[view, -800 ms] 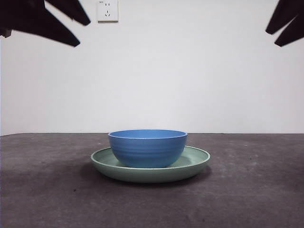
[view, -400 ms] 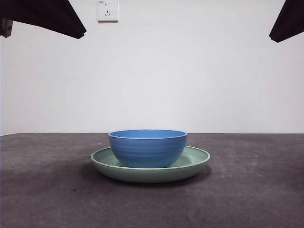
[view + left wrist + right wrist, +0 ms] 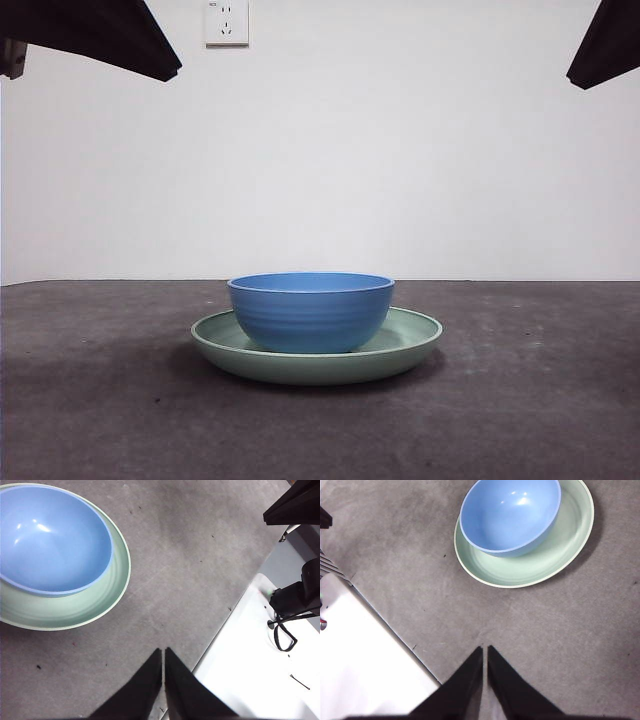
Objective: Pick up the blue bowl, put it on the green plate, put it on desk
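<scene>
- White wall with a socket (image 3: 226,22) forms the background; the dark grey-brown counter (image 3: 520,400) carries the task's things.
- Left tool (image 3: 163,652): jaws closed against each other, tips nearly touching, nothing between them. It hangs well above the counter and well apart from the dishes. In the left wrist view the dishes lie at about 10 o'clock from the tips.
- Right tool (image 3: 484,650): jaws likewise closed and empty, high over bare counter. In the right wrist view the dishes lie at about 1 o'clock from the tips.
- Front view: both arms appear only as dark tips at the top corners, which suits a parked or waiting posture.
- Blue bowl (image 3: 311,311): upright, empty, resting inside the green plate (image 3: 410,340). The wrist views show it off-centre, closer to one side of the plate's rim.
- Green plate: flat on the counter, near the middle of the front view.
- Progress, as judged: placement of the bowl on the plate appears complete. Neither tool touches a dish.
- Remaining, as judged: if "put it on desk" means returning the bowl to the counter, that step is not yet done; if it refers to the stacked pair resting on the counter, nothing is left.
</scene>
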Robot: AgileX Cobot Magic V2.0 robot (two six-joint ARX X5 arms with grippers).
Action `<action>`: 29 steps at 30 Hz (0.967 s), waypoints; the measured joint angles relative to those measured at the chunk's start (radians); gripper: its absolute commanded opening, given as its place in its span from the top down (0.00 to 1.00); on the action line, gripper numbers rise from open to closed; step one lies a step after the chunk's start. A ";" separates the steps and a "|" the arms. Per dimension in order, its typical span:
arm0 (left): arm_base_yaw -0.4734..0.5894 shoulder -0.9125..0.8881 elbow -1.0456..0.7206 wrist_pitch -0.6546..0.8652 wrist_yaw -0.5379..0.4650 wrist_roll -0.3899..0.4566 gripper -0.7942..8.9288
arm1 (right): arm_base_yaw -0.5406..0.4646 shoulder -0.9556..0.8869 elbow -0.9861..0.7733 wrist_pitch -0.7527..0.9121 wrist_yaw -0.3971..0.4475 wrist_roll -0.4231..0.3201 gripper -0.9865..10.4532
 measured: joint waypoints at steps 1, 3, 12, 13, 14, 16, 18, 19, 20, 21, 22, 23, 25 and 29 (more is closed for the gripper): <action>0.000 0.000 0.000 0.000 0.000 0.000 0.91 | 0.000 0.000 0.000 0.000 0.000 0.000 0.91; 0.000 -0.001 0.000 0.005 0.000 0.000 0.91 | 0.000 0.000 0.000 0.000 0.000 0.000 0.91; 0.106 -0.167 -0.004 0.221 -0.112 0.090 0.91 | 0.000 0.000 0.000 0.000 0.000 0.000 0.91; 0.132 -0.193 -0.011 0.272 -0.133 0.097 0.91 | 0.000 0.000 0.000 0.000 0.000 0.000 0.91; 0.166 -0.230 -0.026 0.340 -0.161 0.104 0.91 | 0.000 0.000 0.000 0.000 0.000 0.000 0.91; 0.235 -0.308 -0.064 0.457 -0.200 0.110 0.91 | 0.000 0.000 0.000 0.000 0.000 0.000 0.91; 0.304 -0.383 -0.112 0.546 -0.241 0.114 0.91 | 0.000 0.000 0.000 0.000 0.000 0.000 0.91; 0.333 -0.416 -0.136 0.577 -0.260 0.117 0.91 | 0.000 0.000 0.000 0.000 0.000 0.000 0.91; 0.365 -0.451 -0.163 0.602 -0.279 0.120 0.91 | 0.000 0.000 0.000 0.000 0.000 0.000 0.91; 0.409 -0.505 -0.206 0.629 -0.316 0.121 0.91 | 0.000 0.000 0.000 0.000 0.000 0.000 0.91; 0.431 -0.534 -0.230 0.638 -0.337 0.122 0.91 | 0.000 0.000 0.000 0.000 0.000 0.000 0.91; 0.458 -0.576 -0.263 0.649 -0.367 0.124 0.91 | 0.000 0.000 0.000 0.000 0.000 0.000 0.91; 0.498 -0.642 -0.326 0.664 -0.423 0.126 0.91 | 0.000 0.000 0.000 0.000 0.000 0.000 0.91; 0.549 -0.744 -0.462 0.658 -0.487 0.127 0.91 | 0.000 0.000 0.000 0.000 0.000 0.000 0.91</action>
